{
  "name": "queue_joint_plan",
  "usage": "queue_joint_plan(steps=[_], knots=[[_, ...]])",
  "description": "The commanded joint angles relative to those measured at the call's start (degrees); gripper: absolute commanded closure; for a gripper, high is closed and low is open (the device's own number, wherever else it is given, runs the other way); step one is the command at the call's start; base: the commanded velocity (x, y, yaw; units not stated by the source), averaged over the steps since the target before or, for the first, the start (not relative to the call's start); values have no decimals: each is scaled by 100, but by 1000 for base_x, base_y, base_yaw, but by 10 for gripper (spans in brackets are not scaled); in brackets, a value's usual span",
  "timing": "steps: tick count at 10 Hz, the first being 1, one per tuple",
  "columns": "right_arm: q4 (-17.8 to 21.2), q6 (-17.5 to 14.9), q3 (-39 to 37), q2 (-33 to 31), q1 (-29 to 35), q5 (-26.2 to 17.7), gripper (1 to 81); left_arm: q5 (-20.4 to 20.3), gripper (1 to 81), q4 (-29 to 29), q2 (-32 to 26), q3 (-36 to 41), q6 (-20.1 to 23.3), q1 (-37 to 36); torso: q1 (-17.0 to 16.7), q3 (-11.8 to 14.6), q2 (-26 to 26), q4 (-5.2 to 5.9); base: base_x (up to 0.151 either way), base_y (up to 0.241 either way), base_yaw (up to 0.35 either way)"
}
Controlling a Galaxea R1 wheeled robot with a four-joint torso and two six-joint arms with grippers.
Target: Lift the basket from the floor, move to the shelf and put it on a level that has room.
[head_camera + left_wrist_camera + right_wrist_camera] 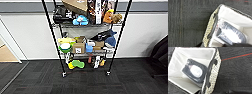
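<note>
The shelf (53, 35), a black wire rack on small wheels, stands straight ahead against the white wall in the head view. The tiers that show are crowded with boxes, toys and bowls, and its posts run past the picture's top edge. The floor (82, 82) of dark carpet tiles spreads in front of it. The basket (208, 30) fills both wrist views at close range: cream weave, dark loop handle (209, 70), white cloth lining. A dark plastic-wrapped packet (194, 72) lies inside the basket (214, 77). Carpet shows beside the basket in both wrist views.
A dark piece of furniture (160, 55) stands at the right by the wall. Tan wooden flooring (6, 53) lies behind a doorway at the left. A red line (238, 56) crosses the carpet near the basket.
</note>
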Motion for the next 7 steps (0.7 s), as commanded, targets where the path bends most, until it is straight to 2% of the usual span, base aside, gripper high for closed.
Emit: queue_joint_plan(steps=[1,7], knots=[[358,10,255,-29,534,-182,10,285,10,129,-67,-15,15,-816,358,6,-556,0,0,0,0],[903,10,537,-20,736,-165,10,303,10,86,-93,-68,15,-843,1080,-48,-1707,0,0,0,0]])
